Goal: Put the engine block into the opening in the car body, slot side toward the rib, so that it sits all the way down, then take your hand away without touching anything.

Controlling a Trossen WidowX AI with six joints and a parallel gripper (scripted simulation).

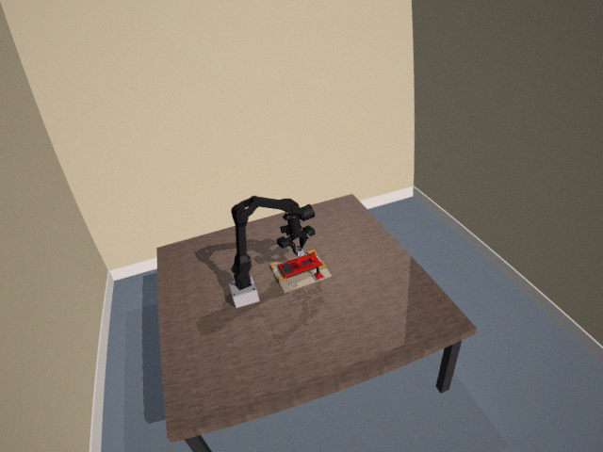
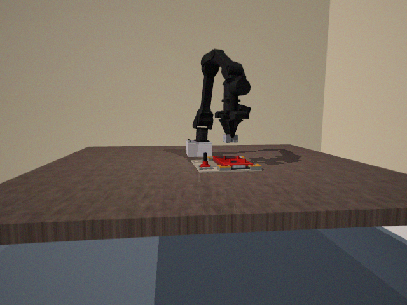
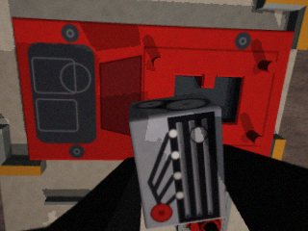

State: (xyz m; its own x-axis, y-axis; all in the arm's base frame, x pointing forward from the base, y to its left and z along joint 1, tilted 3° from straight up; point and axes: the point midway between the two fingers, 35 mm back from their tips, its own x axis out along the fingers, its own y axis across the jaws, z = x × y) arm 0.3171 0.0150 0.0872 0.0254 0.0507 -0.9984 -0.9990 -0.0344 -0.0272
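My gripper (image 1: 298, 249) (image 2: 229, 135) (image 3: 176, 161) is shut on the grey engine block (image 1: 299, 252) (image 2: 229, 138) (image 3: 178, 154). It holds the block in the air above the red car body (image 1: 292, 267) (image 2: 226, 160) (image 3: 120, 53). In the wrist view the block's face shows black slots, white dots and a red disc. The block hangs in front of the dark rectangular opening (image 3: 231, 96) and covers its lower left part. A small rib juts into the opening from its upper edge. The car body lies flat on a beige base plate (image 1: 304, 282) (image 2: 201, 168) (image 3: 29, 202).
A red stand with a black peg (image 1: 318, 275) (image 2: 205, 161) sits on the plate beside the car body. Orange corner brackets (image 3: 19, 169) frame the car body. A dark panel (image 3: 60, 93) fills the car body's left end. The arm's white base (image 1: 243, 294) (image 2: 198, 148) stands close by.
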